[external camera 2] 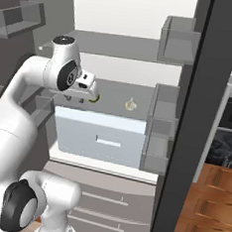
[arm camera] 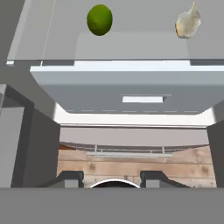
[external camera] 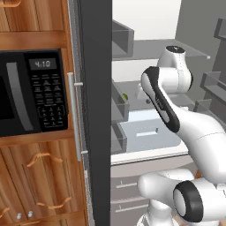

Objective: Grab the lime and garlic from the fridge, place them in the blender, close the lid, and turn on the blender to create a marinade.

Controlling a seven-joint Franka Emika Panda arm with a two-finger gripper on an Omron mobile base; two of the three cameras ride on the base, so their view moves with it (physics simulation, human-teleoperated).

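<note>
The fridge (external camera 2: 207,121) stands with its doors swung wide, which is why its white interior, grey shelves and door bins are exposed to the arm; one dark door edge runs down the centre-left of the left base view, beside the microwave (external camera: 31,92) set in wooden cabinets. On a grey shelf (arm camera: 131,43) above the pale drawer (arm camera: 131,94), the lime (arm camera: 99,19) lies at the upper left of the hand view and the garlic (arm camera: 188,22) at the upper right, well apart from each other, both loose on the shelf and untouched. In the right base view the gripper (external camera 2: 82,96) hangs at centre left, in front of that shelf, with the lime just beside it as a green sliver at its right edge and the garlic further right. The hand camera looks down the fridge front, so the two finger tips (arm camera: 70,178) rise at the bottom of the frame, far from the fruit at the top; the hand seems to be staged above and ahead of the lime rather than around it. The jaws stand partly apart with nothing between them, a gap that looks suited to a small round fruit. The likely step in hand is lining up on the lime.
</note>
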